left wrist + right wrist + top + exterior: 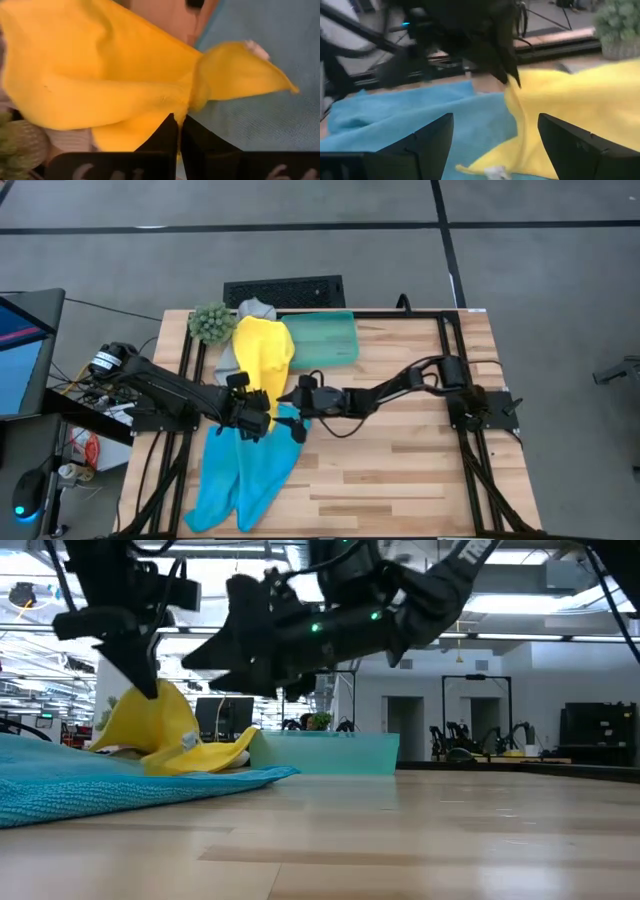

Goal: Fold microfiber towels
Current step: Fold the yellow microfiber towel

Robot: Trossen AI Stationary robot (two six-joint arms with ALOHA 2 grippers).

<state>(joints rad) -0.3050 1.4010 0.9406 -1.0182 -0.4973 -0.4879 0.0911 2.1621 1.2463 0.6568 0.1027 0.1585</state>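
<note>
High view: the yellow towel (262,358) lies rumpled near the table's (420,470) far left part, its near edge overlapping the blue towels (240,475), which spread toward the near edge. A grey towel (254,310) peeks from under its far end, beside the plant ball (210,323) and the teal tray (322,338). The left gripper (262,417) sits over the yellow towel's near edge, fingers (172,132) pressed together on a fold of it, lifting it into a peak in the low view. The right gripper (296,402) hovers just beside it, fingers (432,140) spread wide, holding nothing.
</note>
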